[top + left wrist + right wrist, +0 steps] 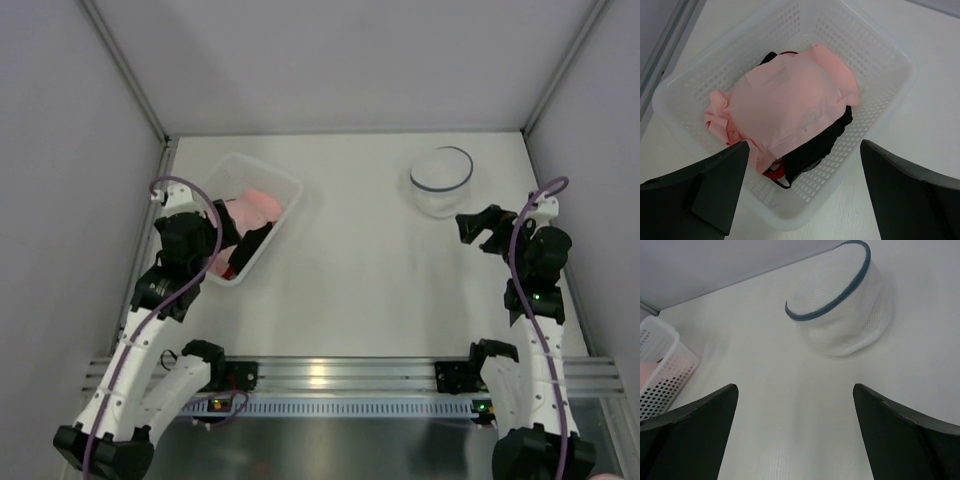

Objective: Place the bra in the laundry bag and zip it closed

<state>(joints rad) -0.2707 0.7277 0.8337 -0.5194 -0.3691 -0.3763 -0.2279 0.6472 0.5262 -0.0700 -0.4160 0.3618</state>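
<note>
Bra (pixel 790 105): we take it to be the black item with red straps beneath the pink cloth in the bin. It lies straight ahead of the left claw and below it, in line with the gap between the fingers. We cannot tell its edge beneath the cloth with any certainty.
Laundry bag (pixel 840 315): we see a round white mesh pouch with a thin dark rim, sitting on the bench ahead of the right claw and a little to its right. The rim is tilted. The bag is apart from that claw and well apart from the bin.
Left claw (pixel 803 145): we see both dark fingers spread wide with nothing between them. It hangs over the near edge of the bin and touches neither the bin nor the clothes.
Right claw (pixel 794 387): its fingers are likewise spread wide and it grips nothing. It is poised above bare bench, short of the bag.
Pink cloth (pixel 835 70): it sits on top of the heap, and we see it at the far side and at the left of the left claw.
Black-and-red item (pixel 815 145): we take this to be the bra; it lies beneath the pink cloth, sticking out on the side nearest the left claw, just ahead of its fingers.
Bin (pixel 875 55): a perforated whitish plastic container on the bench below the left claw. We also see one corner of it far to the left of the right claw.
Bench (pixel 360 270): a plain white surface that carries the bin and the bag.
</note>
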